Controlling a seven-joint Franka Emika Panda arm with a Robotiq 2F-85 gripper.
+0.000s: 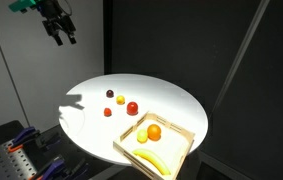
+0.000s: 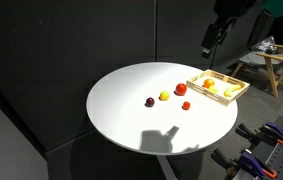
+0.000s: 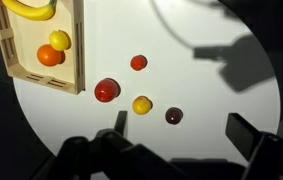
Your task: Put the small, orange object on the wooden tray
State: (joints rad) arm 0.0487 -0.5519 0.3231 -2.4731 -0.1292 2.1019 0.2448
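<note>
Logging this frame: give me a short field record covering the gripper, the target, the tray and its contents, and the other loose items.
gripper: gripper open, high above the table, holding nothing
target: small, orange object lying on the white table, outside the tray
tray: wooden tray at the table edge
tray contents: banana, orange fruit, yellow fruit
loose items: red ball, yellow ball, dark purple ball
task state: target not yet grasped or placed
</note>
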